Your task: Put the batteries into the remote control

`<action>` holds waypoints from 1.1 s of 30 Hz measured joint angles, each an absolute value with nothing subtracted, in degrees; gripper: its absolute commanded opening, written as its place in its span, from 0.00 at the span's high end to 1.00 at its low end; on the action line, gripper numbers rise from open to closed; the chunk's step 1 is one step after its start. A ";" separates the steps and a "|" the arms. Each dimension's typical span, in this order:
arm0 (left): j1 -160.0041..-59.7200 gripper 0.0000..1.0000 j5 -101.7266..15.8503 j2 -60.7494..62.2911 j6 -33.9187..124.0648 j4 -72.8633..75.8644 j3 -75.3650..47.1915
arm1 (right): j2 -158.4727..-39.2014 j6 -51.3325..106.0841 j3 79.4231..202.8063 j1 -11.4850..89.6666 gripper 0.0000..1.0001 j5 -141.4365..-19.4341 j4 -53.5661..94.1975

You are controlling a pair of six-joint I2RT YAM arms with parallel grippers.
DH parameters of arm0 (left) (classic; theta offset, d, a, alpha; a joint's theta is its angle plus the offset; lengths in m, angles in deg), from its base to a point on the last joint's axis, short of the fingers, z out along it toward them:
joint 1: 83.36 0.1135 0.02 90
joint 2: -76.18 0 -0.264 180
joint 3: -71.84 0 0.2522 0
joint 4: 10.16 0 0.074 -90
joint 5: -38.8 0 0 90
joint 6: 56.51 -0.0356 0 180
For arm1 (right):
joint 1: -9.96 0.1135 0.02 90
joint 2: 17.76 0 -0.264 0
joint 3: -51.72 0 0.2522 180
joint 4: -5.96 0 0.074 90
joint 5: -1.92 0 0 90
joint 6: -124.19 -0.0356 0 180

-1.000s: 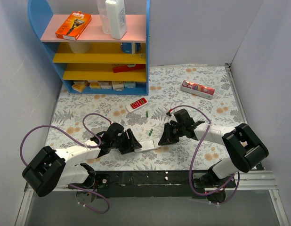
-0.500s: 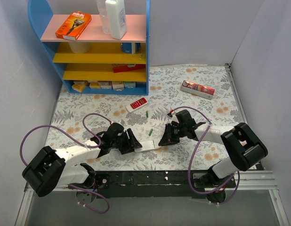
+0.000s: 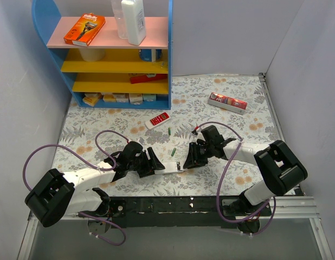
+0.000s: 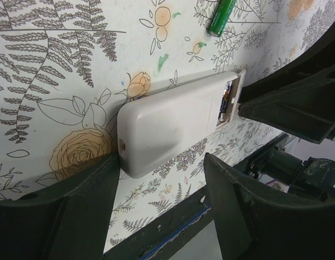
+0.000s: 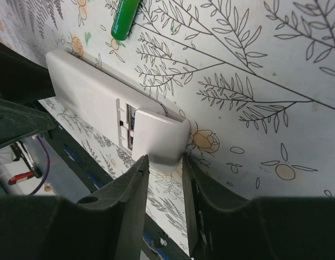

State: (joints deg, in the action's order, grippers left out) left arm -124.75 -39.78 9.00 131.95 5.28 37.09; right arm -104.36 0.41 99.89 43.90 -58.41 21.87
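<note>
The white remote control (image 3: 171, 167) lies back-up on the floral mat between my two grippers. In the left wrist view the remote control (image 4: 167, 127) has its near end between my wide-apart fingers, and the left gripper (image 4: 162, 162) is open. In the right wrist view the battery cover (image 5: 159, 138) is slid partly off, baring the compartment (image 5: 126, 123). My right gripper (image 5: 165, 160) is partly open at the cover's end. Two green batteries (image 3: 173, 151) (image 3: 170, 131) lie on the mat beyond the remote. One battery shows in each wrist view (image 4: 221, 16) (image 5: 124, 19).
A red remote (image 3: 158, 119) lies behind the batteries. A toothpaste box (image 3: 227, 102) lies at the back right. A blue shelf unit (image 3: 110, 54) stands at the back left. The dark front rail (image 3: 167, 205) runs just below the remote.
My right gripper has shifted slightly left along the remote. The left gripper's fingers have spread a little. The remote has barely moved.
</note>
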 measured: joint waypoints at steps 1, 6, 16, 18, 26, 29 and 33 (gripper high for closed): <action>-124.75 0.35 -39.78 9.02 131.95 5.25 37.09 | -104.36 0.67 100.31 43.90 0.61 -58.82 22.44; -124.79 0.35 -39.78 9.02 131.93 5.04 37.09 | -103.99 1.85 101.42 44.12 0.62 -60.77 24.52; -124.79 0.35 -39.78 9.02 131.93 5.01 37.09 | -103.97 2.49 102.21 44.55 0.62 -62.45 25.89; -124.79 0.35 -39.78 9.02 131.93 4.99 37.09 | -103.97 2.57 102.41 44.88 0.60 -62.86 25.94; -124.79 0.35 -39.78 9.00 131.90 4.99 37.09 | -103.93 2.95 103.33 45.80 0.53 -65.09 26.03; -124.79 0.36 -39.78 8.91 131.90 4.88 37.09 | -103.93 3.16 103.87 46.26 0.53 -66.06 26.16; -124.79 0.36 -39.78 8.82 131.93 4.80 37.09 | -104.01 3.40 104.40 47.15 0.53 -67.43 26.35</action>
